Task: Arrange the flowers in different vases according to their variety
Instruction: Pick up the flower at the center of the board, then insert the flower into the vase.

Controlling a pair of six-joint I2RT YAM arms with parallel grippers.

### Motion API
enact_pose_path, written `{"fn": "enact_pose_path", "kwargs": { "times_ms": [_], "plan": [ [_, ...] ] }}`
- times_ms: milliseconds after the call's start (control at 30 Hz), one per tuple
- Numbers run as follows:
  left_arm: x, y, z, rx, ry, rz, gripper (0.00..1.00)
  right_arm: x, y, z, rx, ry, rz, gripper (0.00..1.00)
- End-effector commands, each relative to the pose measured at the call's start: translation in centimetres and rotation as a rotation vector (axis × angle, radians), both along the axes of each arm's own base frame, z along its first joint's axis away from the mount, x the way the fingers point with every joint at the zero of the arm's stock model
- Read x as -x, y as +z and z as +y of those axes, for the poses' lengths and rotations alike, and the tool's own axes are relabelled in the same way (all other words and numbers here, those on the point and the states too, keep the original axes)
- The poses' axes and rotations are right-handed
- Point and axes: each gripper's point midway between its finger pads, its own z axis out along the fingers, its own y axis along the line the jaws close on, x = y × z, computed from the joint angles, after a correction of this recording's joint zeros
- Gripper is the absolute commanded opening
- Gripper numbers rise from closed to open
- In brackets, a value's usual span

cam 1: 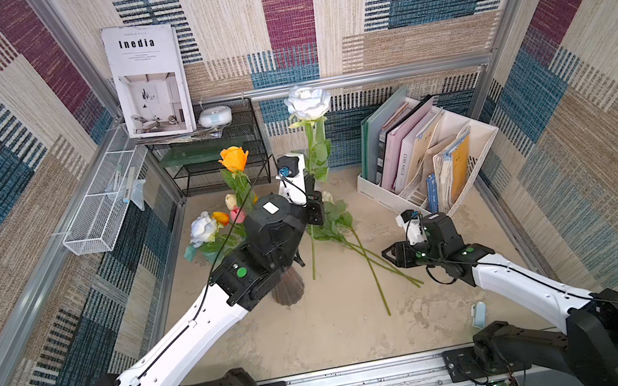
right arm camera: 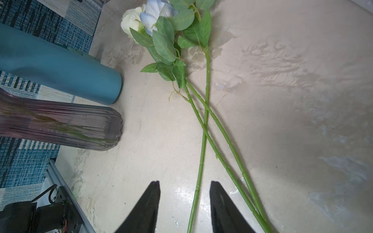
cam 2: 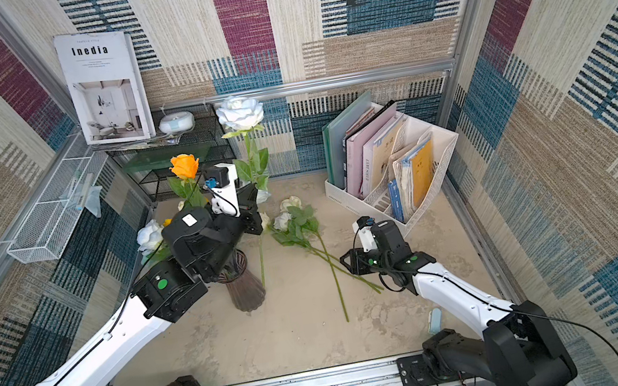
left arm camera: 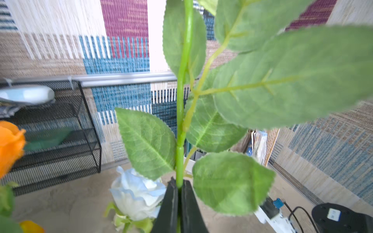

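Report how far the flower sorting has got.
Done: an orange rose, a white rose and tulips already stand upright, their bases hidden. In hand: the left gripper is shut on a white rose by its stem. Left: three roses lie on the table before the open right gripper.

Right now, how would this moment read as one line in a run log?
left gripper: shut on white rose, held upright | right gripper: open, above lying rose stems

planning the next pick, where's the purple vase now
In both top views the purple vase stands left of centre, partly under the left arm, beside the blue vase.
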Motion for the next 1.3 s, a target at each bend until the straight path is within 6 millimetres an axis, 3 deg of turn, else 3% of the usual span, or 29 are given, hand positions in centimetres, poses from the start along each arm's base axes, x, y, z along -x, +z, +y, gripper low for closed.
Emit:
{"fn": "enact_pose_path", "kwargs": {
  "times_ms": [0,100,233,733,1067,1200,1267],
  "plan": [
    [1.5,5.5,1.7,0.014,-0.007,-0.231,0.00,-0.7,0.7,0.6,-0.010,0.030,-0.040,0.46],
    [2.3,6.4,3.6,-0.030,0.018,-0.304,0.00,-1.4,0.5,0.9,0.017,0.050,-0.044,0.44],
    [2.5,5.7,5.8,-0.080,0.055,-0.364,0.00,-2.9,-0.5,1.0,0.076,0.057,-0.031,0.44],
    [1.0,-0.4,9.9,0.040,0.087,-0.366,0.00,-10.2,-4.0,4.2,0.194,0.137,0.023,0.42],
    [2.3,-6.2,11.1,0.108,0.080,-0.247,0.00,-9.3,-3.4,7.5,0.268,0.298,-0.089,0.41],
    [2.6,-8.1,10.8,0.095,0.054,-0.171,0.09,-8.9,-4.4,7.6,0.342,0.330,-0.095,0.40],
    [2.9,-8.9,11.0,0.095,0.055,-0.144,0.20,-8.9,-5.3,7.2,0.396,0.342,-0.086,0.39]
  ]
}}
